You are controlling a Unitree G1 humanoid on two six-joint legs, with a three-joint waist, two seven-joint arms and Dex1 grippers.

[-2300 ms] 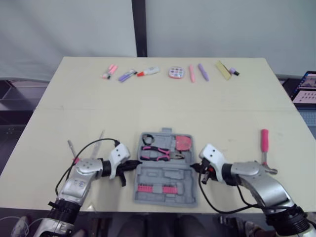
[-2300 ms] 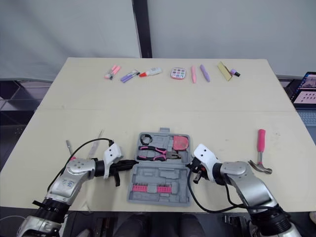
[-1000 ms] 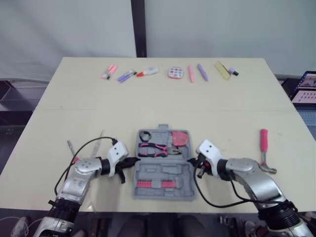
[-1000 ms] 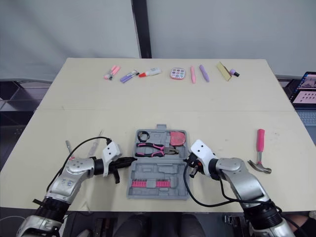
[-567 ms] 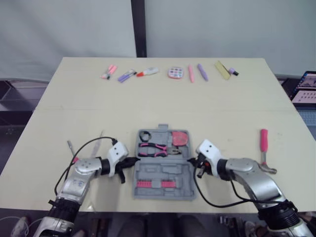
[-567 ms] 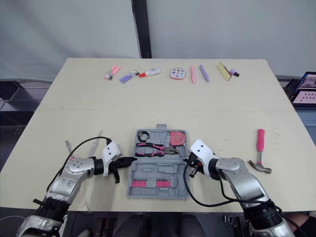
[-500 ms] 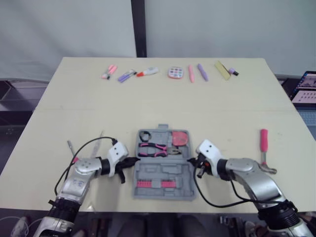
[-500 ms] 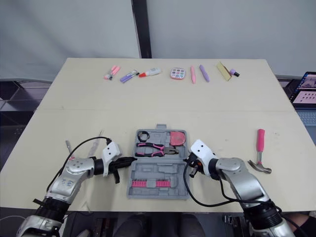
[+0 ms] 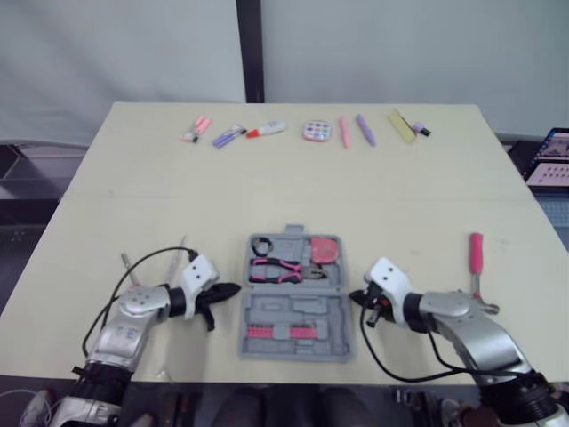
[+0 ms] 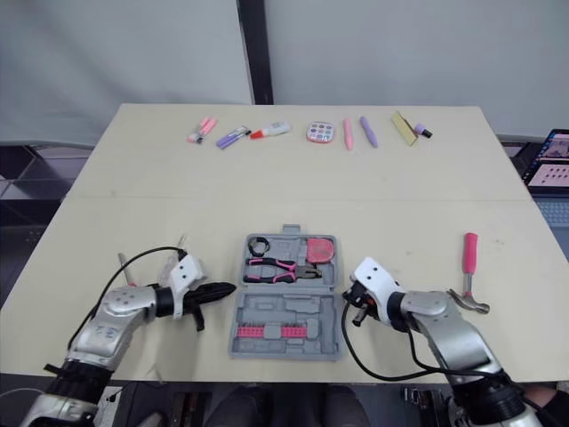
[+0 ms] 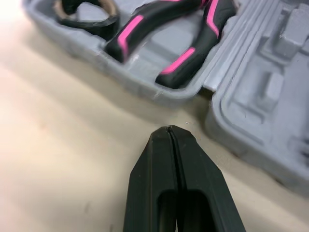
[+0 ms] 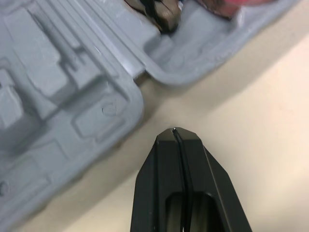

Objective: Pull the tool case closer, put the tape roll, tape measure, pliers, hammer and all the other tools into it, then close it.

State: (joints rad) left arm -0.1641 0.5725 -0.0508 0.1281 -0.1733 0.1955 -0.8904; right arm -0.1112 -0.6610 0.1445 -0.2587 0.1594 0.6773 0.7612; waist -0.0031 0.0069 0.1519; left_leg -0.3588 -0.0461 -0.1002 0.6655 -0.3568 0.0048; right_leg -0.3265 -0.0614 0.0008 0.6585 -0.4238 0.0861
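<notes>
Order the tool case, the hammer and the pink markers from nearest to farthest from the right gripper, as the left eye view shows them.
1. Tool case, just beside the right gripper, toward the left.
2. Hammer, on the table to its right.
3. Pink markers, far edge, left end of the row.

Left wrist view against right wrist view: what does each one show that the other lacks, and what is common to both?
Left wrist view: the black tape roll and the pink-and-black handles of the pliers, lying in the grey tool case, with the left gripper, jaws shut, over the table short of the case's edge. Right wrist view: the pliers' dark nose, a corner of the red tape measure, and the right gripper, jaws shut. Both: the open tool case, the seam between its two halves, and bare beige table.
</notes>
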